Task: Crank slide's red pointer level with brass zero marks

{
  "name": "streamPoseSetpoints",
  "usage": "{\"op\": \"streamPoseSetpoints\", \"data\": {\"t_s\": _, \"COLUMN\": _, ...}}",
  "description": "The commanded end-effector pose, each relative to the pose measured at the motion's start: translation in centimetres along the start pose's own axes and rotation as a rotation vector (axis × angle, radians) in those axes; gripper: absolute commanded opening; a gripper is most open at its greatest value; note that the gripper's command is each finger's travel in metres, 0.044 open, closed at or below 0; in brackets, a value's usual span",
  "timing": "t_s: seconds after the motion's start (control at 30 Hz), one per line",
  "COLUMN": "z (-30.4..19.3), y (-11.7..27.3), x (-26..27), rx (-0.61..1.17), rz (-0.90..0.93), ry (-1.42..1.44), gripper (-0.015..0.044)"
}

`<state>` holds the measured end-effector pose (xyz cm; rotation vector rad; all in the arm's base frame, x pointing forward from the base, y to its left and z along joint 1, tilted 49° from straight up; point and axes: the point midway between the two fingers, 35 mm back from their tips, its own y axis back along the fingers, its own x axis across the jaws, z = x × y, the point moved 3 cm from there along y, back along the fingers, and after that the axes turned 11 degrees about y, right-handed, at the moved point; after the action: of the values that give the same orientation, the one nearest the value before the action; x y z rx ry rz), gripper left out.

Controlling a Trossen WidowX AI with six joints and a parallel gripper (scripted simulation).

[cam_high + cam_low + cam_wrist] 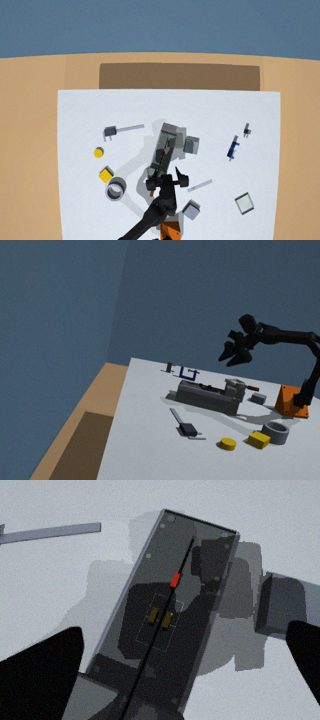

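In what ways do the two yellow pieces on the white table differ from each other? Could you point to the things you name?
The yellow disc [98, 153] [227, 443] is round, while the yellow block [105, 175] [258, 439] has straight edges and corners. The block stands close beside the grey ring [107, 192] [284, 437]; the disc lies farther from that ring. Both share a similar yellow colour, and neither is in the pincer [166, 171] [222, 363].

At six o'clock in the top view, the orange base [170, 230] [290, 401] is cut off by the edge.
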<state>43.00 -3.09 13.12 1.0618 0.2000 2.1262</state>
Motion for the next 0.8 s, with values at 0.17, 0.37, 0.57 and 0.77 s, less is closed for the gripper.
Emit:
{"op": "streamPoseSetpoints", "data": {"t_s": 0.17, "z": -0.2, "y": 2.3, "x": 2.7, "rx": 0.009, "rz": -0.052, "ry": -0.059, "gripper": 0.044}}
{"op": "streamPoseSetpoints", "data": {"t_s": 0.37, "z": -1.3, "y": 3.9, "x": 5.0, "rx": 0.014, "rz": -0.108, "ry": -0.119, "gripper": 0.044}}
{"op": "streamPoseSetpoints", "data": {"t_s": 0.57, "z": -2.7, "y": 5.5, "x": 7.1, "rx": 0.016, "rz": -0.164, "ry": -0.178, "gripper": 0.044}}
{"op": "streamPoseSetpoints", "data": {"t_s": 0.77, "z": -4.5, "y": 6.9, "x": 8.9, "rx": 0.013, "rz": -0.221, "ry": -0.237, "gripper": 0.044}}
